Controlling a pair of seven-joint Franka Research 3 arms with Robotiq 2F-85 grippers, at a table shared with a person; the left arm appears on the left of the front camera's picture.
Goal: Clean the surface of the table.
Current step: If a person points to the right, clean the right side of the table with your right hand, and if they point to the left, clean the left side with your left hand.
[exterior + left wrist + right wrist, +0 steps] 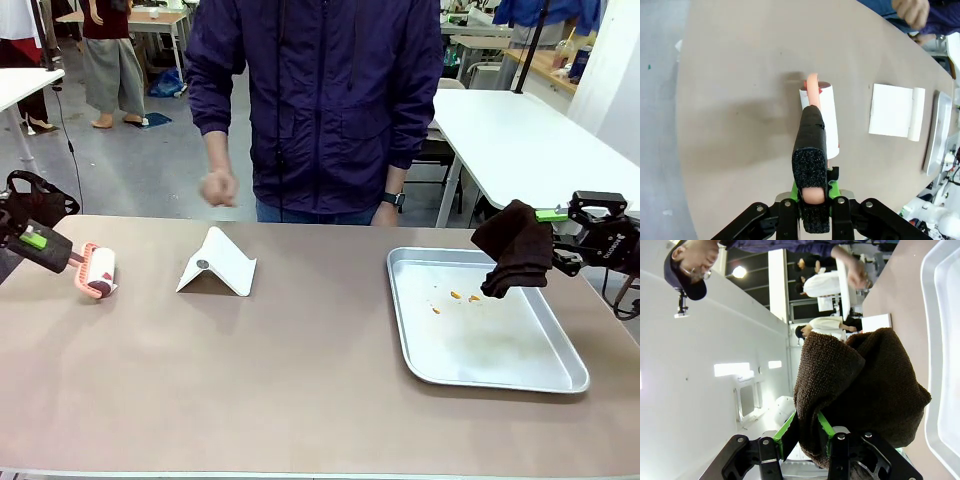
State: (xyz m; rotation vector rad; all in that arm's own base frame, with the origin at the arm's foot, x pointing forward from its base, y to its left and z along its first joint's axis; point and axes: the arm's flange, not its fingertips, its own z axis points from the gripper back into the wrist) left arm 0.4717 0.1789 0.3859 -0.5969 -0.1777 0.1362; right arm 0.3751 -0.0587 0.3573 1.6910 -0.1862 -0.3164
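The beige-brown table spans the front view. At its left edge my left gripper is shut on the pink handle of a lint roller, whose white roll with pink frame hangs just over the tabletop. At the right my right gripper is shut on a dark brown cloth, which hangs bunched above the tray's right side. In the right wrist view the cloth bulges out between the green pads.
A silver metal tray lies on the right of the table with a few orange crumbs in it. A white folded stand sits left of centre. A person in a dark purple jacket stands at the far edge.
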